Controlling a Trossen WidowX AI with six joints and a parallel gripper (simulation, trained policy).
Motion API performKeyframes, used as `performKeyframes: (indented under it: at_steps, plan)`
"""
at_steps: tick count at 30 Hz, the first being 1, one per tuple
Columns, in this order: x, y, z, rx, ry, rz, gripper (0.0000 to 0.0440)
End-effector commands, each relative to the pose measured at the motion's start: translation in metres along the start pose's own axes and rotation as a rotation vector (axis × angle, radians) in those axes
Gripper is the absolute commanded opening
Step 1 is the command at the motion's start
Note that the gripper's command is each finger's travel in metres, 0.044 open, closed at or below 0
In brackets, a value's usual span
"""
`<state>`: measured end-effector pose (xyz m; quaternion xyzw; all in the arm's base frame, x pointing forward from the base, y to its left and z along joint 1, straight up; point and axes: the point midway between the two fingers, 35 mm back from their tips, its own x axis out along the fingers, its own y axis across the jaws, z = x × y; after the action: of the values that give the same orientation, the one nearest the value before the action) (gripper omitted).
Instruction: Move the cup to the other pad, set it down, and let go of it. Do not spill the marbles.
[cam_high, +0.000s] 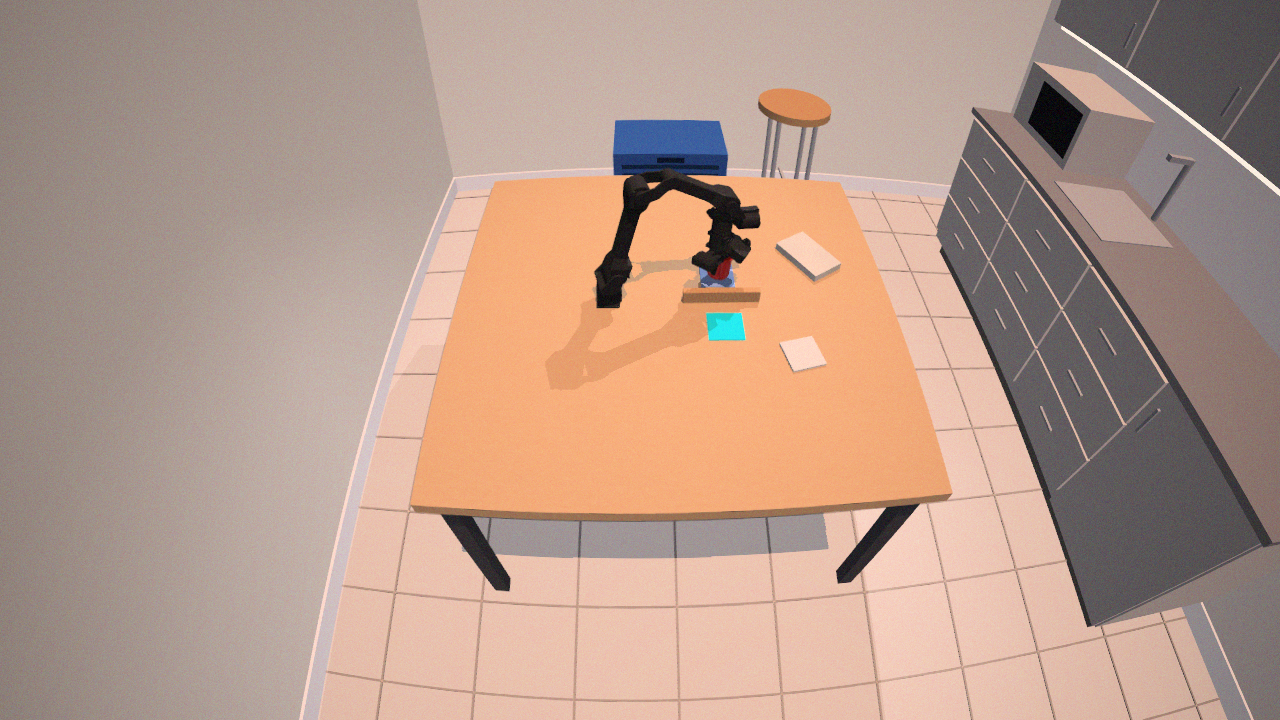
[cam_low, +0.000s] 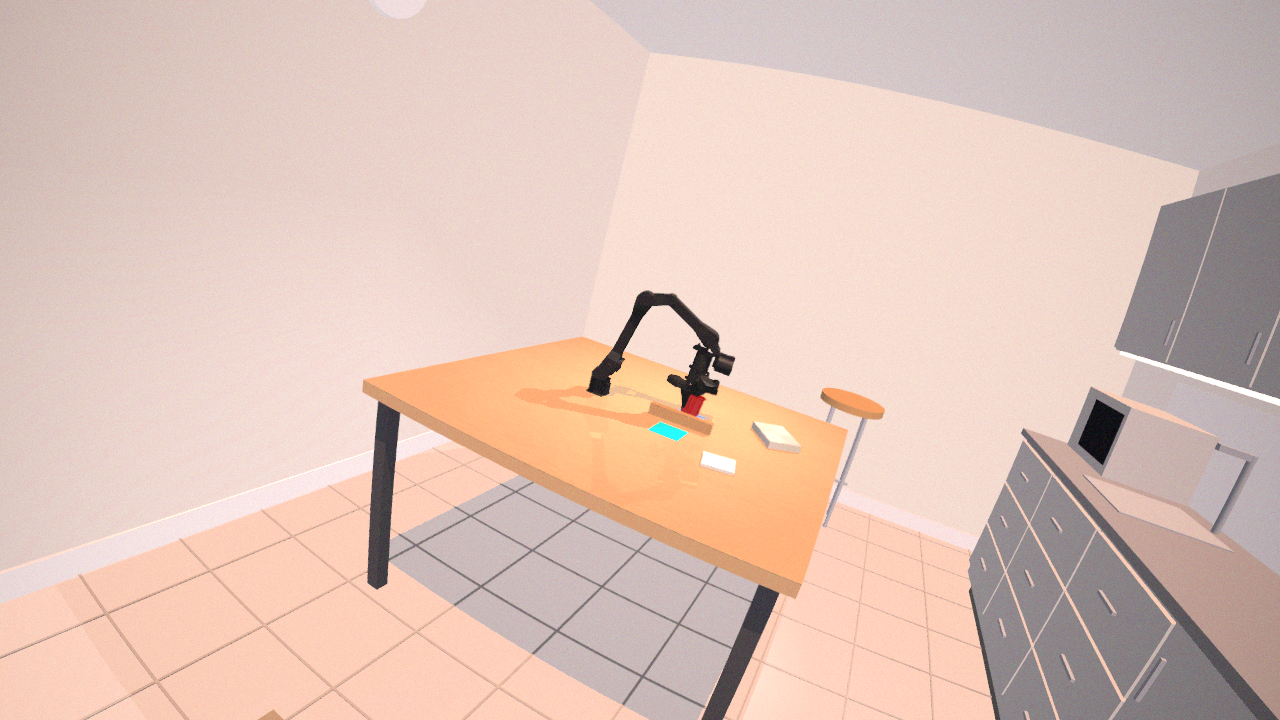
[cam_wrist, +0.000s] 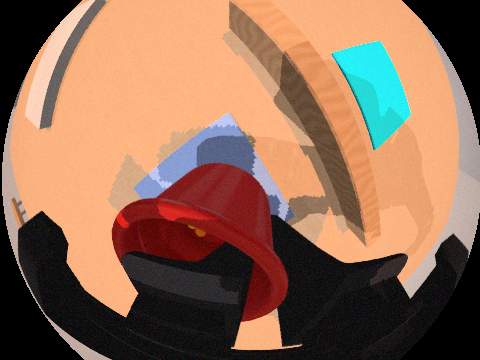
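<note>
The red cup (cam_high: 724, 269) (cam_low: 693, 405) (cam_wrist: 227, 190) is tipped well over, its mouth facing the gripper side in the wrist view. My gripper (cam_high: 715, 263) (cam_low: 688, 399) (cam_wrist: 263, 221) is shut on its wall, one finger inside the mouth and one outside. A few yellow and orange marbles (cam_wrist: 199, 231) show inside near the upper rim; the fingers and rim hide the rest of the inside. The cup is over or on the light blue pad (cam_high: 705, 282) (cam_wrist: 182, 160); contact is unclear. The cyan pad (cam_high: 726, 332) (cam_low: 668, 431) (cam_wrist: 392, 75) bears nothing but shadow.
A low wooden barrier (cam_high: 721, 295) (cam_low: 680, 419) (cam_wrist: 330, 95) stands between the two pads. A thick white block (cam_high: 807, 254) (cam_low: 775, 436) (cam_wrist: 61, 65) and a smaller white tile (cam_high: 802, 354) (cam_low: 718, 462) lie on the table (cam_high: 662, 429) (cam_low: 554, 438).
</note>
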<state>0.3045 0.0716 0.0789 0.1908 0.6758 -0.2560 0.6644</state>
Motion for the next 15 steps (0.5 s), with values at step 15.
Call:
performKeyframes:
  at_steps: [15]
  plan:
    - [-0.058, -0.013, 0.025, 0.144, -0.052, 0.098, 0.0]
